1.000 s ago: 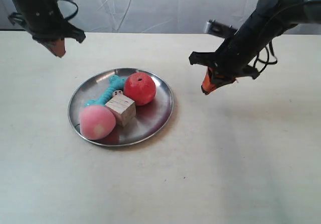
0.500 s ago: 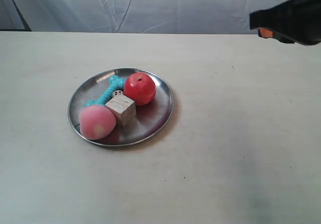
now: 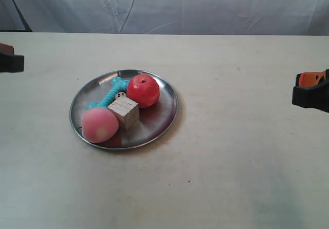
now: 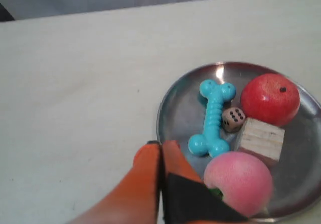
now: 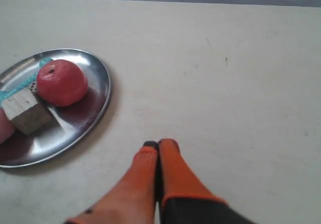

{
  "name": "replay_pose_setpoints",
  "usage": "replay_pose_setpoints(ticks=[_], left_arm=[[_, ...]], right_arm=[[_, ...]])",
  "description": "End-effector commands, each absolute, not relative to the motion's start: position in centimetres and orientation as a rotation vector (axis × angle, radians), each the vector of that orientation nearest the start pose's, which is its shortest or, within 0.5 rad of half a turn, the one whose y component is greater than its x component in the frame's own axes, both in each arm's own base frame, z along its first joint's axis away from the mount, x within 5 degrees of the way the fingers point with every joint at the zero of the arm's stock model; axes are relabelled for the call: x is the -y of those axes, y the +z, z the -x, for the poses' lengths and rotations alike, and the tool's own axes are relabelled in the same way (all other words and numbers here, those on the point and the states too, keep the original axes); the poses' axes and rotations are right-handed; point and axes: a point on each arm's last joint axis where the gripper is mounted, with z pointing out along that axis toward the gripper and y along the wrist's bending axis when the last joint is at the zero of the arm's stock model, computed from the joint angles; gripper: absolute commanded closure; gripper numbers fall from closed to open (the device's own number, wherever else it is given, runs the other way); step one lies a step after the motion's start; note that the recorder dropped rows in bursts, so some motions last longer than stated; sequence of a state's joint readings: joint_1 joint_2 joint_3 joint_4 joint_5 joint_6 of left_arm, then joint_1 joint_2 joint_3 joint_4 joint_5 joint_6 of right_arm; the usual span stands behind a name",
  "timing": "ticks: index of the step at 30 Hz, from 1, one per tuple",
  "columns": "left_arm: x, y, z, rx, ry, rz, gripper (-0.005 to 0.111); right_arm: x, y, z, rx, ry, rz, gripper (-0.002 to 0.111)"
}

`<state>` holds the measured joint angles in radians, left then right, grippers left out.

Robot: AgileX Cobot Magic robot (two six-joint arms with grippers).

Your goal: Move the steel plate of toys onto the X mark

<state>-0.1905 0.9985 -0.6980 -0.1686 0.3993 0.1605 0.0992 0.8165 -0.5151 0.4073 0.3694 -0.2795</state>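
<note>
The steel plate (image 3: 160,117) lies left of the table's middle. It holds a red apple (image 3: 143,90), a pink peach (image 3: 99,125), a teal bone (image 3: 109,97), a wooden cube (image 3: 125,111) and a tiny die (image 3: 120,95). My left gripper (image 4: 161,144) is shut and empty, its tips high up and off to the left of the plate. My right gripper (image 5: 158,144) is shut and empty over bare table, well clear of the plate (image 5: 99,91). A faint grey mark (image 5: 225,61) shows on the tabletop; I cannot tell whether it is the X mark.
In the exterior view only a dark piece of an arm (image 3: 10,60) shows at the left edge and an orange and black piece (image 3: 311,90) at the right edge. A grey cloth backdrop (image 3: 169,5) runs behind the cream table's far edge.
Both arms have left their raised spots over the table and now show only at the exterior view's side edges. The plate and toys have not moved.
</note>
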Motion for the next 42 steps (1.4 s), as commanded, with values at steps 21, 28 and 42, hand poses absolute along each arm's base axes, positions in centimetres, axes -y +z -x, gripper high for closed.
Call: replay_pose_setpoints(ticks=[21, 28, 42], left_arm=[[4.5, 29.3, -19.3, -2.229, -0.198, -0.253, 0.106], [4.5, 29.3, -19.4, -2.227, -0.198, -0.253, 0.106], [4.5, 29.3, -19.4, -2.218, -0.197, -0.250, 0.106]], right_arm=[[-2.3, 30.7, -11.2, -1.902, 0.202, 0.166, 0.108], [-1.5, 29.4, -5.7, -1.718, 0.138, 0.165, 0.108], [-0.7, 19.7, -5.2, -1.780, 0.197, -0.138, 0.108]])
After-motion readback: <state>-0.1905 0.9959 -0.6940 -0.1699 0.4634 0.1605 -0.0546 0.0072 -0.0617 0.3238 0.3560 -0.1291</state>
